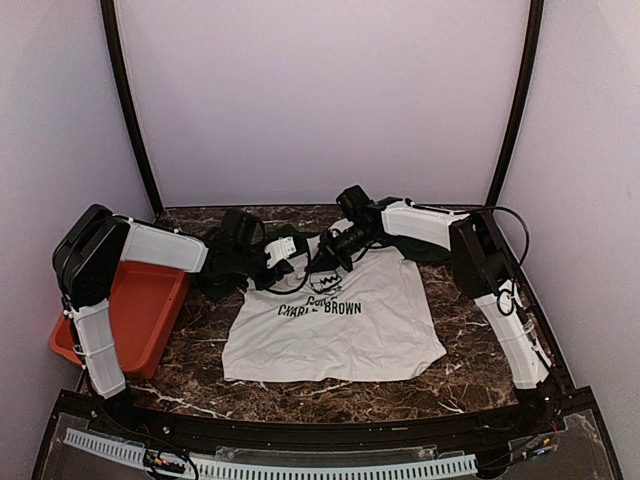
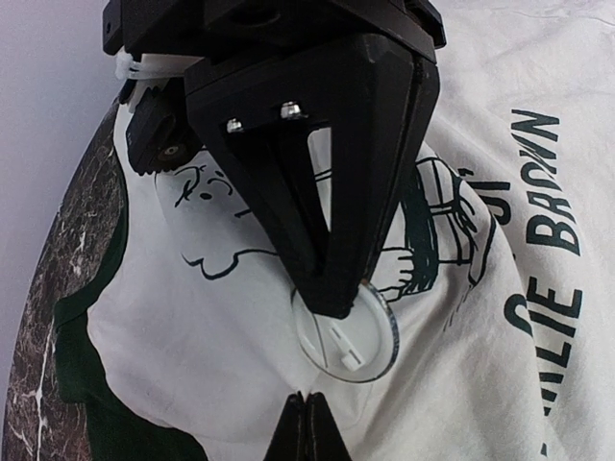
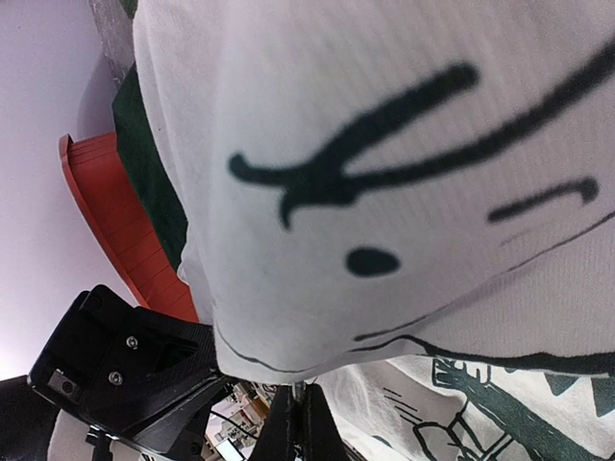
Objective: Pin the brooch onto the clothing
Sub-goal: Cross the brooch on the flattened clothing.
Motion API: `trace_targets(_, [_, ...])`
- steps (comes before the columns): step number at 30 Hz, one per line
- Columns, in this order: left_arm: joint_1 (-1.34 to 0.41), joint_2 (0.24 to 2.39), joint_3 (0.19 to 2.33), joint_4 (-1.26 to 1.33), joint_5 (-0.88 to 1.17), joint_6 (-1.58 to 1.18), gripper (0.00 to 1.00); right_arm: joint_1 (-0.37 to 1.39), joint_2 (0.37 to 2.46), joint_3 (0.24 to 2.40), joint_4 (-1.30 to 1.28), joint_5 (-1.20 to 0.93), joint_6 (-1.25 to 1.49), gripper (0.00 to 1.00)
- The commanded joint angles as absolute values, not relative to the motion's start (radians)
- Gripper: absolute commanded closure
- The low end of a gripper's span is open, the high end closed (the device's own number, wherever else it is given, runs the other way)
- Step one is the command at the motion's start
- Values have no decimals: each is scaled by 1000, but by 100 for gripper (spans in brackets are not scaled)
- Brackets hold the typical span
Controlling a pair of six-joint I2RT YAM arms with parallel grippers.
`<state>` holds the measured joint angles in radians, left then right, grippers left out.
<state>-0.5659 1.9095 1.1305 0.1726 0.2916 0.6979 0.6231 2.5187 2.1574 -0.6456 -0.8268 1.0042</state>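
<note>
The shirt [image 1: 340, 320] lies mid-frame on the surface [image 1: 200, 345], the clear brooch [image 2: 357, 344] held over its print. I see the left fingers [image 2: 288, 437] and right fingers [image 2: 370, 211] pressed shut, the right tips touching the brooch.

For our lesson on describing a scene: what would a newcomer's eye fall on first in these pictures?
A white T-shirt with a black cartoon print lies spread across the middle of the dark marble table. Close up, the shut right end effector holds a clear round brooch over the print. An orange tray sits at the table's left edge.
</note>
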Motion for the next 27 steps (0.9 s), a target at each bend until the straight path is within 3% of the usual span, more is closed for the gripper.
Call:
trace_targets(1, [-573, 1852, 1115, 169, 327, 711, 99, 618, 2524, 2166, -621, -837, 1015, 100])
trace_targets(27, [-579, 1842, 1121, 115, 394, 772, 99, 618, 2576, 2249, -680, -849, 981, 100])
